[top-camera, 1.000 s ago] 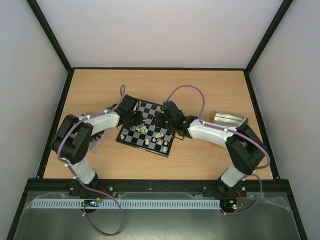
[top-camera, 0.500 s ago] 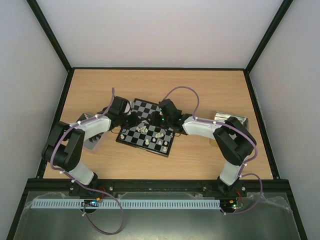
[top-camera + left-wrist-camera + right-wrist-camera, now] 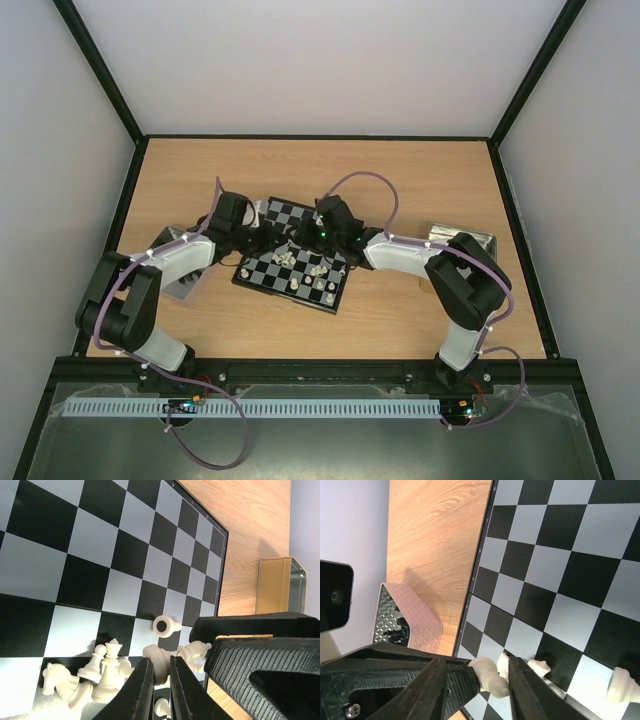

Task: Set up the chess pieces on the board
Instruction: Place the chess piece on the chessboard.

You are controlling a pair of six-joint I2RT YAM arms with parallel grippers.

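Where your two grippers meet: over the small square chessboard with black and pale grey chequers, tip to tip, one reaching in from each side.
Left gripper: your jaws stand almost closed, pinching one cream-white chess piece at the very fingertips.
Right gripper: your jaws stand apart, straddling that same piece and the left fingertips; whether its pads touch the piece, you cannot tell.
Held piece: it sits just beside the heap of figures; whether it hangs above the squares or rests on them, you cannot tell.
Other cream pieces: a heap of tipped and leaning figures, among them a knight, lies on the squares just beside your left fingers; one pawn lies on its side a little apart.
Board: it lies slanted on the table, between your two arm bases.
Silver metal tray: it stands on the table to the right of the board, apart from it.
Embossed metal tray: it stands left of the board, with small dark figures inside.
Table: light wood grain with a black frame round its edge.
Room: pale plain walls on three sides.
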